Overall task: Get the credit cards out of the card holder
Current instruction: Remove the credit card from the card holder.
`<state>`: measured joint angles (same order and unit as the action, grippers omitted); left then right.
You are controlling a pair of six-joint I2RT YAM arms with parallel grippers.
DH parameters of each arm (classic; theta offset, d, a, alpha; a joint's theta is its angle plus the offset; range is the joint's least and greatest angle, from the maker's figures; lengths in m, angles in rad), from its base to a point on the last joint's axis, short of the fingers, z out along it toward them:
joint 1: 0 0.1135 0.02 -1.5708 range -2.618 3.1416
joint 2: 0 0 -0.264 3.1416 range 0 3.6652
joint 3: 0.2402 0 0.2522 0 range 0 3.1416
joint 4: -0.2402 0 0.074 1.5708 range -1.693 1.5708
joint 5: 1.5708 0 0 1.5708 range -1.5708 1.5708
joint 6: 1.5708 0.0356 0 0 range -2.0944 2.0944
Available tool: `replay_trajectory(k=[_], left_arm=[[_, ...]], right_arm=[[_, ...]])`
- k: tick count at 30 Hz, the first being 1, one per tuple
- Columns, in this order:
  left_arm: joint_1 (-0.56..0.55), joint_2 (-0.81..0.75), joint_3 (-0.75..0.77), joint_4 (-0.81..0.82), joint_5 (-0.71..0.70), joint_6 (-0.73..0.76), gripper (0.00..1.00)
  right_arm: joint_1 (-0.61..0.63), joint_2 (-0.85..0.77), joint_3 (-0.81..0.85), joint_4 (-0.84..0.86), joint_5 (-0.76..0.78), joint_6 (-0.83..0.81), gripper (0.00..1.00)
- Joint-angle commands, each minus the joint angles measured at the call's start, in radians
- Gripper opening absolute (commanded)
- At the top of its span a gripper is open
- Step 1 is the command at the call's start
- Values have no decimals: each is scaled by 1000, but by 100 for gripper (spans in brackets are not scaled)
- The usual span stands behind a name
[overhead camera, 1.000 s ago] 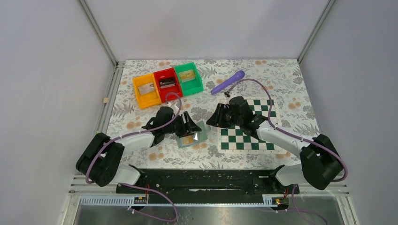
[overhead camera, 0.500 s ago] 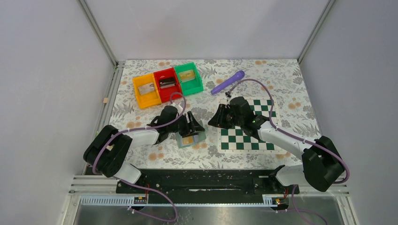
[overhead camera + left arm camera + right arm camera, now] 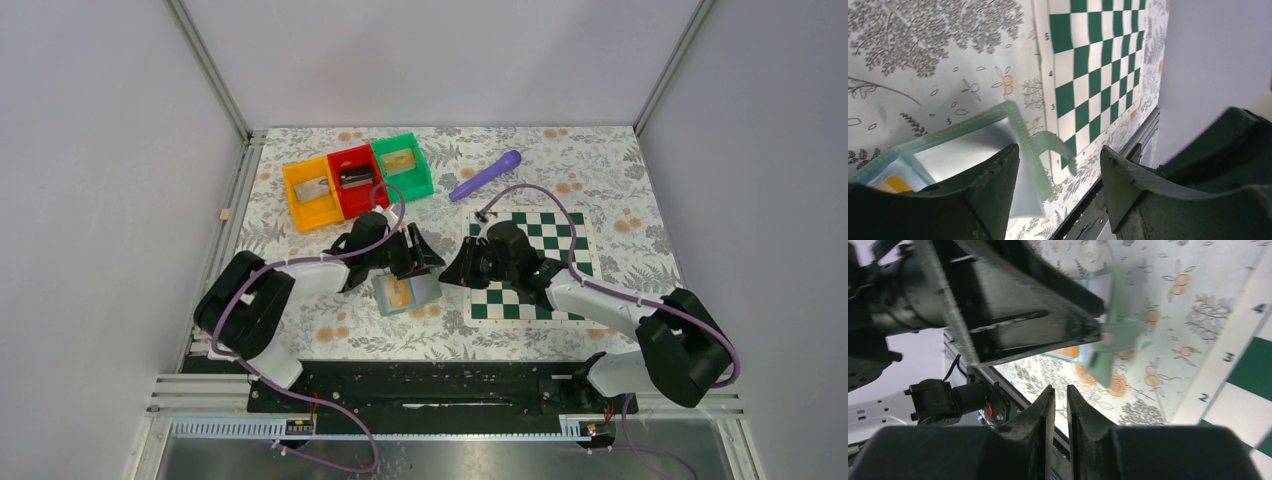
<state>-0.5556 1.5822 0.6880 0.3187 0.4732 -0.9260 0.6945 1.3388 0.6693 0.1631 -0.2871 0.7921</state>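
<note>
Three bins (image 3: pixel 350 207), one holder (image 3: pixel 423 291), one chessboard (image 3: pixel 548 225)

card holder (image 3: pixel 965 152): silvery sheen panel, stitched teal cloth-like edging
chessboard (image 3: pixel 1088 60): thin printed sheet, matt, slightly rippled
table (image 3: pixel 923 65): floral-printed covering, smooth, matt
bins (image 3: pixel 357 178): bright smooth plastic

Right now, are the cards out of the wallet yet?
Not yet. The card holder lies open, which is done. The left claw hangs open over its edge; the right claw is shut and empty. A yellow card sits inside, to be pulled out.
</note>
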Motion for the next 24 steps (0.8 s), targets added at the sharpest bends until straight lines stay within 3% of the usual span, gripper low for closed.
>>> replay_trajectory(k=[1,11,19,24], left_arm=[[-4,45,2,64,9,-18,60],[-3,44,48,-19,-12,-1,60],[70,-72,151,-265,-84,41,61],[91,-202,168,-509,-275,141,61]], right_arm=[[64,47,21,124,-9,44,21],[163,186,65,178,130,83,21],[163,311,22,281,167,118,21],[161,336,10,272,212,136,20]])
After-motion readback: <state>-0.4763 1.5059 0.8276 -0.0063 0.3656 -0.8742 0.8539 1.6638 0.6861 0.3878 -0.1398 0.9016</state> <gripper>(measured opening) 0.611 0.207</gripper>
